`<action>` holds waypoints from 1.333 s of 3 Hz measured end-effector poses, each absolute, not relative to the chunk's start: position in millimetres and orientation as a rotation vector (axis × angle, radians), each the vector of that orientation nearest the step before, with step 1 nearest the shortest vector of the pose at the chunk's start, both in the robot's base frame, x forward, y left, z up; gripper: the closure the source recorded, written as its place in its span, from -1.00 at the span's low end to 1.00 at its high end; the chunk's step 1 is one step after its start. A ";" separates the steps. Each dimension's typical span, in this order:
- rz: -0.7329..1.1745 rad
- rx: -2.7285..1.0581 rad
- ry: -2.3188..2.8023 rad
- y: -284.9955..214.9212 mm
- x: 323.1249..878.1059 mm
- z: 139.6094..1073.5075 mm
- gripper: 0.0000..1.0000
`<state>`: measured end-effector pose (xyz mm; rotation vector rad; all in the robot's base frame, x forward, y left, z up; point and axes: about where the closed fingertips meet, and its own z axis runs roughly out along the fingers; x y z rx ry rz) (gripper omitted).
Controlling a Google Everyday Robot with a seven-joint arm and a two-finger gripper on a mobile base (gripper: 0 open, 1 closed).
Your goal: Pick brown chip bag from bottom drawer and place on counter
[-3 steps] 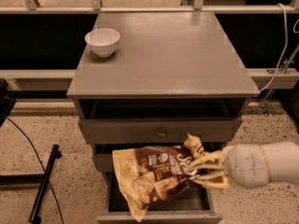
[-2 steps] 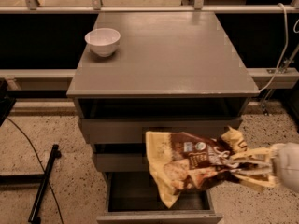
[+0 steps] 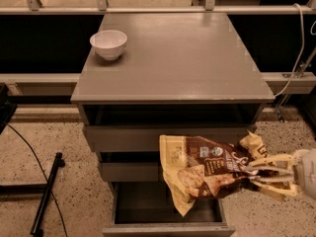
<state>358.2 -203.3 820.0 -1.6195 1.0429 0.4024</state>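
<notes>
Tool [image 3: 251, 173] pinching right end of chip bag [image 3: 205, 168], bag sticking out to its left, above open bottom drawer [image 3: 163, 228], below surface [image 3: 182, 48] front edge; open floor [image 3: 261, 218] beneath tool.

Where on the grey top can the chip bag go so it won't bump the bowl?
The counter is bare everywhere between the white bowl and its right and front edges. Only the back-left corner is crowded, by that bowl. The claw holds the brown chip bag lower down, in front of the drawers.
</notes>
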 end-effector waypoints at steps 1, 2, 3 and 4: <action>0.364 -1.634 1.003 -209.1 387.5 841.8 1.00; 0.247 -1.698 0.969 -211.1 448.5 892.7 1.00; 0.193 -1.726 0.970 -215.5 503.1 925.5 1.00; 0.227 -1.674 1.004 -223.7 557.7 938.9 1.00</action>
